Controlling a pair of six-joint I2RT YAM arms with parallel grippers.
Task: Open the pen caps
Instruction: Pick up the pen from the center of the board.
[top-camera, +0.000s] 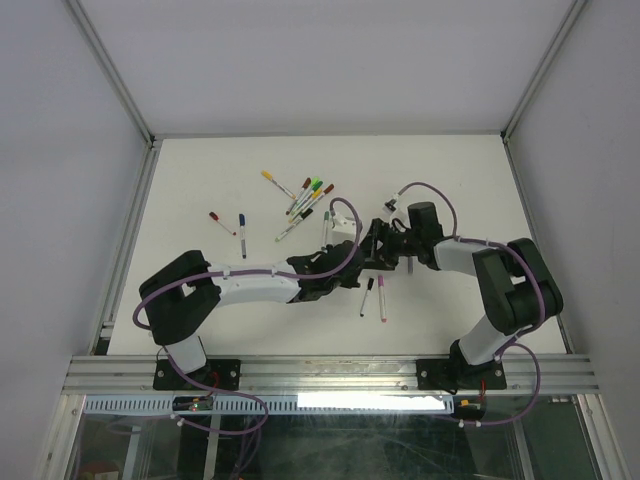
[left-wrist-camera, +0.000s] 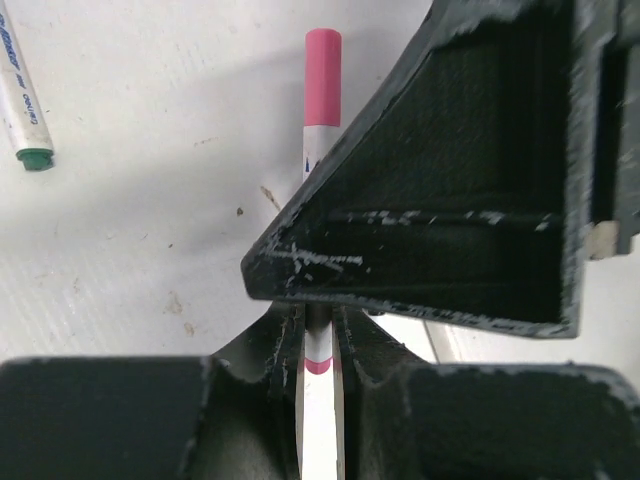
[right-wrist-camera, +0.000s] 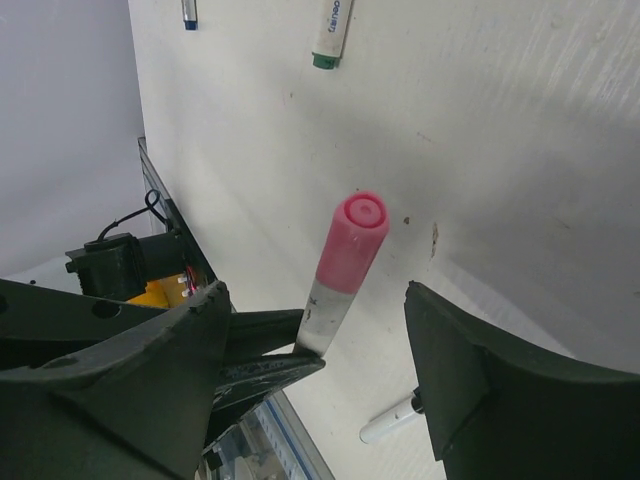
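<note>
A pen with a white barrel (right-wrist-camera: 322, 312) and its pink cap (right-wrist-camera: 352, 243) on is held above the table. My left gripper (left-wrist-camera: 318, 335) is shut on the barrel (left-wrist-camera: 318, 345), and the pink cap (left-wrist-camera: 322, 75) sticks out past its fingers. My right gripper (right-wrist-camera: 312, 295) is open, one finger (right-wrist-camera: 150, 370) on each side of the capped end, neither touching it. The two grippers meet at mid-table, left gripper (top-camera: 345, 262) facing right gripper (top-camera: 375, 245). Several more capped pens (top-camera: 305, 200) lie in a cluster behind them.
A red-capped pen (top-camera: 222, 222) and a blue-capped pen (top-camera: 242, 221) lie at the left. A black-capped pen (top-camera: 367, 296) and a magenta pen (top-camera: 381, 298) lie near the front. A green-capped pen (left-wrist-camera: 25, 115) lies close to the held one. Frame rails border the table.
</note>
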